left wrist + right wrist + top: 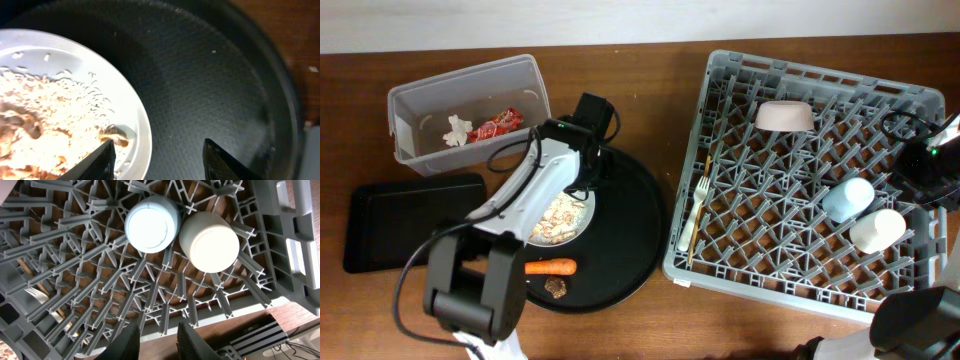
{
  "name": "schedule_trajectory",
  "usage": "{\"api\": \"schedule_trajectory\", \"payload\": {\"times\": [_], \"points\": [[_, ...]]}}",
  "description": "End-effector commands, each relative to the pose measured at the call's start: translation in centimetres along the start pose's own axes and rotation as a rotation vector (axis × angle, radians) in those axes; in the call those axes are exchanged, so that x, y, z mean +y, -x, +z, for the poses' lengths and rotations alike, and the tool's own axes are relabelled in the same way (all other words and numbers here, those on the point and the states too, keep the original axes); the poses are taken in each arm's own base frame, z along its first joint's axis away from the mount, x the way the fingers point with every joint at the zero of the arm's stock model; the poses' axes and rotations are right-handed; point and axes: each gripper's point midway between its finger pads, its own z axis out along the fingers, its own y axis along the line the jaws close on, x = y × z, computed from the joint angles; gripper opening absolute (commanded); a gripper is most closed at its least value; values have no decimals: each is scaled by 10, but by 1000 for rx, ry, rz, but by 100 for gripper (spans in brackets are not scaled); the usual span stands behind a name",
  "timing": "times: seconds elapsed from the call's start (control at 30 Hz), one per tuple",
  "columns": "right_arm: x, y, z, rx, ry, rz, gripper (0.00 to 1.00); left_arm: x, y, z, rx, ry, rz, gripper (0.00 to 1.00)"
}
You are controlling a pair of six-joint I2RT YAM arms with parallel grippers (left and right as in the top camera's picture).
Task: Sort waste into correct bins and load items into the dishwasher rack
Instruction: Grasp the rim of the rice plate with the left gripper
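A brown wooden worktop (620, 40) is carrying a large round black tray (630, 240), with the pale grey plate (75, 55) sitting inside it.

Beige rice scraps (558, 218) are lying heaped on the plate, and the left tool (160, 157) is hovering released at the plate's rim, one fingertip over the plate and the other over the bare tray floor, grasping nothing. The orange carrot (551, 267) is lying in the tray beside the plate. Seen from overhead, the frosted tub (415, 100) is standing up and left of the tray, holding the red wrapper (498, 124) and white tissue (456, 130). The shallow black tray (410, 215) is sitting directly left. Right of the round tray, the grey rack (840, 78) is holding the white fork (697, 215), cream bowl (784, 116), blue cup (847, 199) and white cup (878, 229). The right tool (159, 340) is hanging over the rack, fingers apart and empty.
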Motion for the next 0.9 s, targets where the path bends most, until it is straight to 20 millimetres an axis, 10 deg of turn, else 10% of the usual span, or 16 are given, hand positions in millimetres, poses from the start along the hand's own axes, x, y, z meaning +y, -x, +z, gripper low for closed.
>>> {"api": "schedule_trajectory", "payload": {"times": [0.0, 0.23, 0.4, 0.57, 0.87], "points": [[4, -2, -2, -4, 11, -14, 29, -4, -7, 22, 63, -16, -25, 56], [4, -2, -2, -4, 11, -14, 29, 0, -32, 61, 196, 13, -24, 54], [4, -2, -2, -4, 12, -14, 29, 13, -61, 73, 316, 74, -22, 26], [4, -2, -2, -4, 11, -14, 29, 26, -63, 71, 322, 144, -11, 1], [4, -2, -2, -4, 11, -14, 29, 43, -28, 24, 249, 339, 48, 0]]}}
